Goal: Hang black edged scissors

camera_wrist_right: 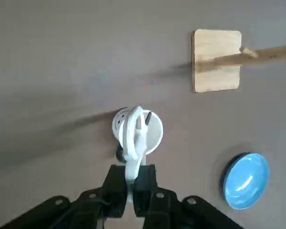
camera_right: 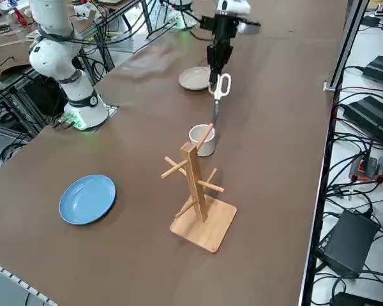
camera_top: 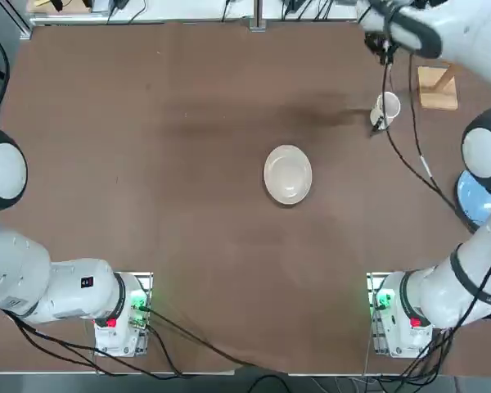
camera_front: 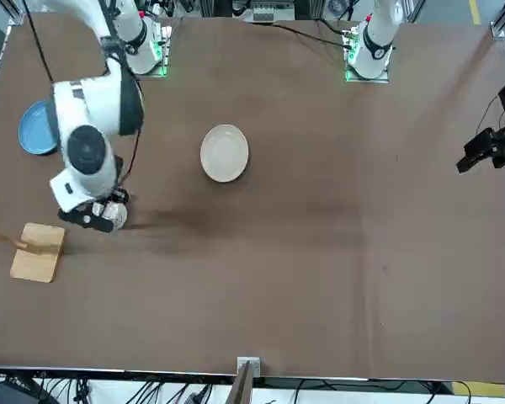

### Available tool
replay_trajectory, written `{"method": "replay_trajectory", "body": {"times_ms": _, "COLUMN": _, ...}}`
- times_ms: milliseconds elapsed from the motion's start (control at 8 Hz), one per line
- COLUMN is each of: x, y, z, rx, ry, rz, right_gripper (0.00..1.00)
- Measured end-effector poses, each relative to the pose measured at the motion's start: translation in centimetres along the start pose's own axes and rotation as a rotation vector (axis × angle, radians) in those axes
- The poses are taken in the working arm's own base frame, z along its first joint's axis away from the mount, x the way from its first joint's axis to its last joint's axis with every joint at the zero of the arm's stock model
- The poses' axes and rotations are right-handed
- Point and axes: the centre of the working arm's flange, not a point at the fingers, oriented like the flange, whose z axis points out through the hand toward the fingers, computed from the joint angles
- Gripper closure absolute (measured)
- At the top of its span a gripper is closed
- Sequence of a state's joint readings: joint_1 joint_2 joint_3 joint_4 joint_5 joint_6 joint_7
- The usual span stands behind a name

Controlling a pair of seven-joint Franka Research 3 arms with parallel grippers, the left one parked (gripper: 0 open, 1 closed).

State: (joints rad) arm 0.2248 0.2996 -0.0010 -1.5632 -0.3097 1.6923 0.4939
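Two fingers of the right gripper (camera_wrist_right: 131,188) pinch the black edged scissors (camera_right: 218,89) by one loop, blades dangling above the mug (camera_right: 202,140), free for hooking on the wooden rack (camera_right: 195,185).

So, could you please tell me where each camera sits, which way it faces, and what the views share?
Top: overhead, looking down at the table; both arm bases along the bottom edge.
Front: across the table, facing the robot; right arm at left, above the mug.
Right side: raised at the robot's right, looking diagonally; right pincer holds the black edged scissors above the mug, short of the wooden rack.
Right wrist: looks down past its fingers at scissors and mug.
Shared: all four show the mug and rack.
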Motion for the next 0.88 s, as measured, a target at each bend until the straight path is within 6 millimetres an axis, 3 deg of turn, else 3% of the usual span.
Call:
{"method": "replay_trajectory", "body": {"times_ms": 250, "x": 1.5, "y": 8.7, "z": -2.1, "rx": 0.154, "ry": -0.013, "rz": 0.057, "right_gripper": 0.89}}
{"method": "replay_trajectory", "body": {"times_ms": 375, "x": 2.4, "y": 13.1, "z": -2.3, "rx": 0.228, "ry": -0.018, "rz": 0.082, "right_gripper": 0.89}}
{"method": "replay_trajectory", "body": {"times_ms": 625, "x": 3.6, "y": 20.0, "z": -0.2, "rx": 0.313, "ry": -0.039, "rz": 0.122, "right_gripper": 0.89}}
{"method": "replay_trajectory", "body": {"times_ms": 875, "x": 4.7, "y": 24.7, "z": 1.6, "rx": 0.373, "ry": -0.035, "rz": 0.154, "right_gripper": 0.89}}
